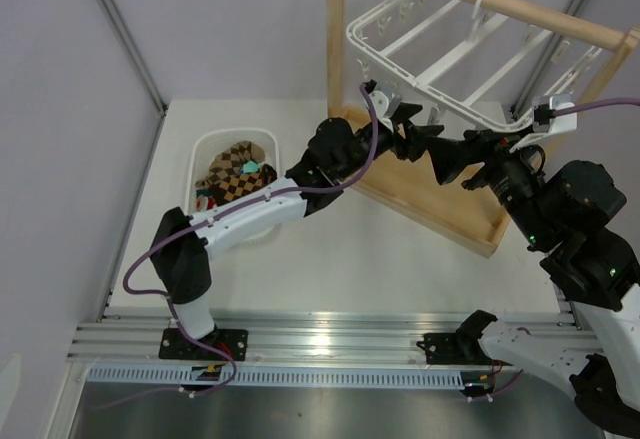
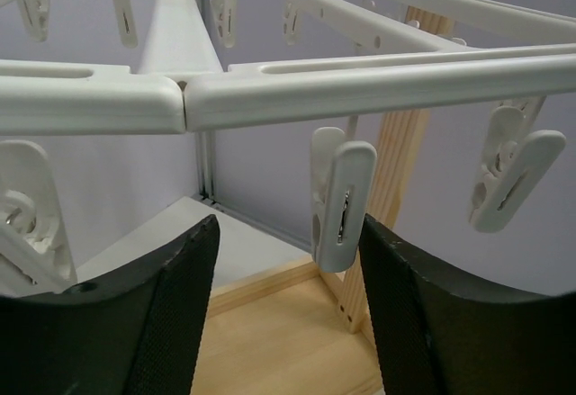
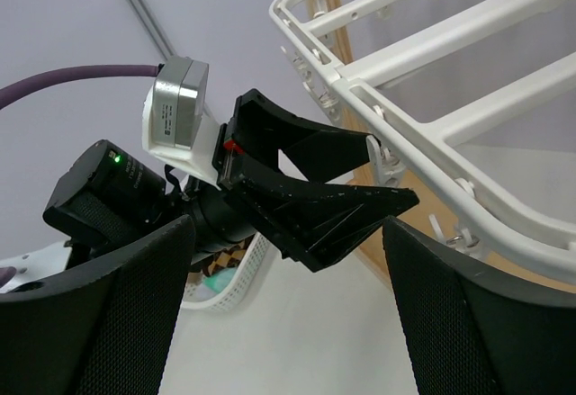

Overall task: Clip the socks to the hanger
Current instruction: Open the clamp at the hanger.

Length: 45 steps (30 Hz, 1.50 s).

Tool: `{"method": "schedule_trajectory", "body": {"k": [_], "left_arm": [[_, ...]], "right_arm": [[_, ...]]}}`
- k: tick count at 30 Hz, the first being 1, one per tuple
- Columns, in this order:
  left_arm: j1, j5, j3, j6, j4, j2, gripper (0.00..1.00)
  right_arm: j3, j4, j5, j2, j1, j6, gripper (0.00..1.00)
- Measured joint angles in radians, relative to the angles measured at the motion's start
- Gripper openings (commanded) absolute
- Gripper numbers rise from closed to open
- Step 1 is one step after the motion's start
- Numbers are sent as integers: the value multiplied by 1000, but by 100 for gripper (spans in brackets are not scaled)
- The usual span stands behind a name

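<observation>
Left hand (image 2: 288, 233), fingers spread, straddles a dangling clip (image 2: 342, 201) beneath the hanger (image 2: 360, 89). Right hand (image 3: 288, 226) gapes wide beside it. The socks (image 1: 235, 169) lie in a basket (image 1: 205, 149) near the counter (image 1: 400, 259)'s left edge.

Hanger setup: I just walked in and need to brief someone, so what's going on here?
Both arms reach up under the hanger on the wooden stand. The left gripper has one dangling clip between its open fingers; I cannot tell if they touch. The right gripper, open and empty, points at the left one. The socks lie in the basket, none clipped.
</observation>
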Motion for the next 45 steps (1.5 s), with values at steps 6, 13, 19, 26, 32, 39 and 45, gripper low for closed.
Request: {"method": "schedule_trajectory", "body": {"k": [6, 13, 19, 26, 32, 39, 45], "left_arm": [[-4, 8, 0, 0, 23, 1, 37], [-8, 22, -7, -6, 40, -4, 11], [-8, 46, -46, -25, 45, -32, 1], [-3, 58, -84, -47, 43, -57, 1], [-8, 72, -91, -58, 45, -74, 1], [-8, 90, -94, -82, 49, -76, 1], [-8, 100, -94, -93, 52, -80, 1]], "right_arm": [[18, -4, -30, 30, 0, 4, 88], [63, -1, -48, 105, 0, 10, 87], [66, 2, -32, 166, -16, 10, 85], [66, 2, -36, 177, -102, 29, 82], [56, 6, -63, 169, -152, 56, 79], [-17, 15, -124, 136, -233, 107, 75], [-34, 22, -150, 131, -254, 136, 72]]}}
